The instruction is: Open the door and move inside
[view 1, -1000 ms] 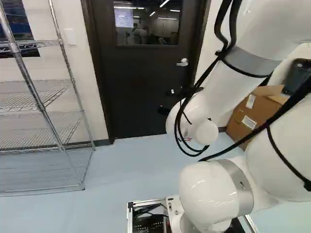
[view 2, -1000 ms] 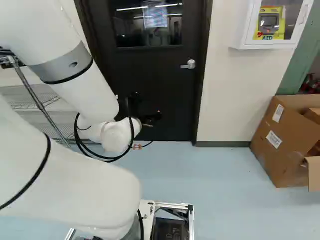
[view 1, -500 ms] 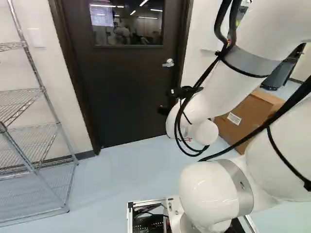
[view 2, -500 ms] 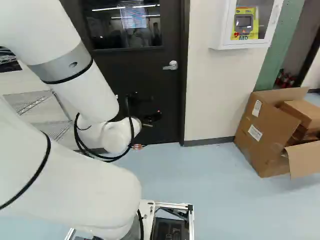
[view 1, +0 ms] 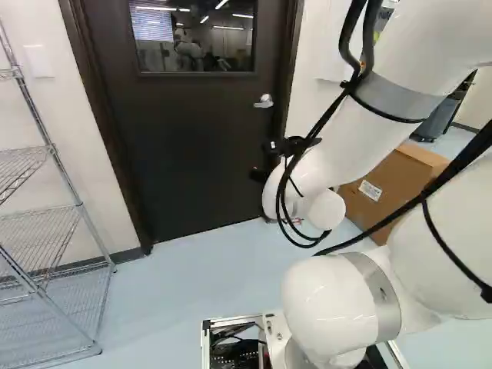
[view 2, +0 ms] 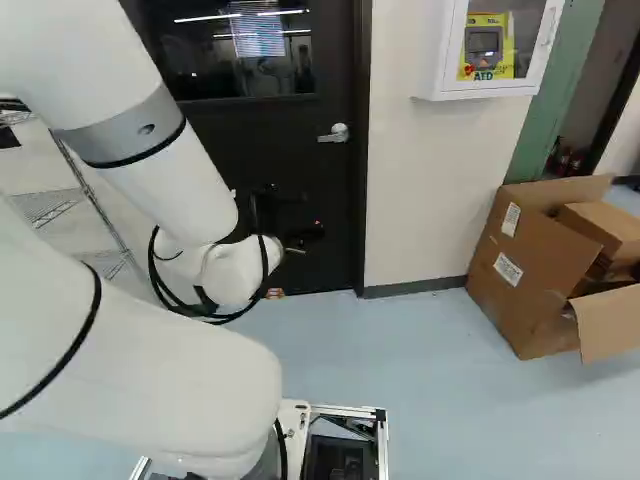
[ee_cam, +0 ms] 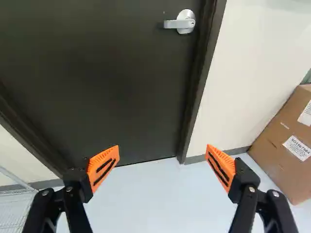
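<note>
Two fingers (ee_cam: 103,167) of your claw (ee_cam: 163,155) are standing wide apart; the handle (ee_cam: 187,22) is sitting ahead and higher on the closed door (ee_cam: 97,73), its lever (ee_cam: 171,24) running roughly fingertip-to-fingertip.

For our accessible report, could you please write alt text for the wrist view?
An open, orange-padded black two-finger gripper faces a closed dark door with a silver lever handle. On the handle side are a cream wall and a brown cardboard box.

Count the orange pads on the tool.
2 on the tool: one pad on the finger nearer the wire shelf, the other pad nearer the cardboard box. Neither is hidden.
</note>
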